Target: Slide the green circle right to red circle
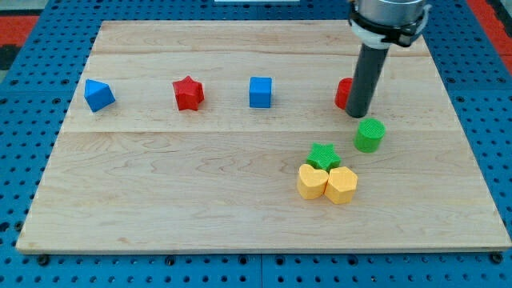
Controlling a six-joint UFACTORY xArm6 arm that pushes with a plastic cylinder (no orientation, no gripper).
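Nearest the view's bottom, two yellow blocks sit touching, with one green star just above them on the wooden tabletop. One green circle lies just below my tip, which half hides one red circle. One red star, one blue cube and one blue triangular block line the view's top; there is no claw, only the rod.

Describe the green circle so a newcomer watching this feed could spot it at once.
Start at the dark rod coming down near the view's top right of the wooden board; my tip ends just above and slightly left of the green circle. It is a short round cylinder standing alone. The only other green piece, the green star, sits lower left, huddled against two yellow blocks.
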